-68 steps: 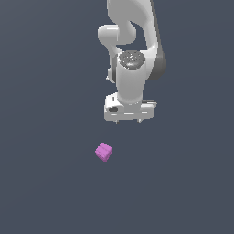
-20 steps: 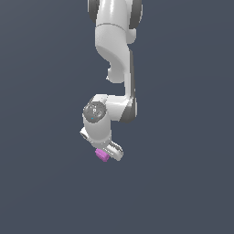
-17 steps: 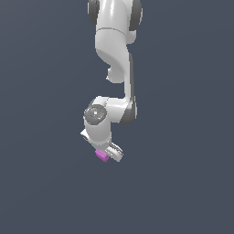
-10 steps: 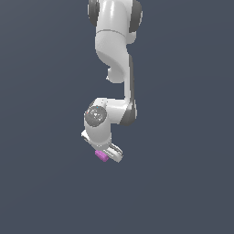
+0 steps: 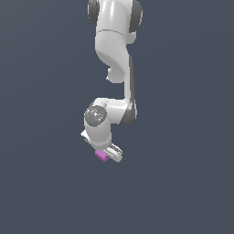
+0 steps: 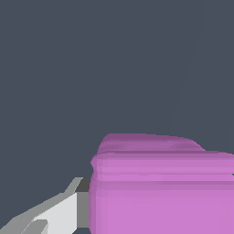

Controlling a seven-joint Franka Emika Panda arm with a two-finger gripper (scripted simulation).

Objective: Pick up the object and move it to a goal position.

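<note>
A flat, featureless dark slate-grey surface (image 5: 41, 192) is filling the whole scene in both views; no walls, edges or furniture are showing. The white jointed robot arm (image 5: 114, 50) is reaching down from the top of the exterior view and bending at a grey-capped wrist joint. The white robot gripper (image 5: 106, 153) is sitting low at the arm's end, tilted toward the exterior view's right. The small magenta-pink cube (image 5: 101, 156) is peeking out just beneath the gripper, touching its underside. Only a sliver is showing there, so its facing is unclear; being a cube, it has no long axis. In the wrist view the cube (image 6: 160, 187) is looming large and blurred, with a white fingertip (image 6: 55, 212) lying against its side. The gripper is seemingly clamping the cube, though only one finger is visible.
</note>
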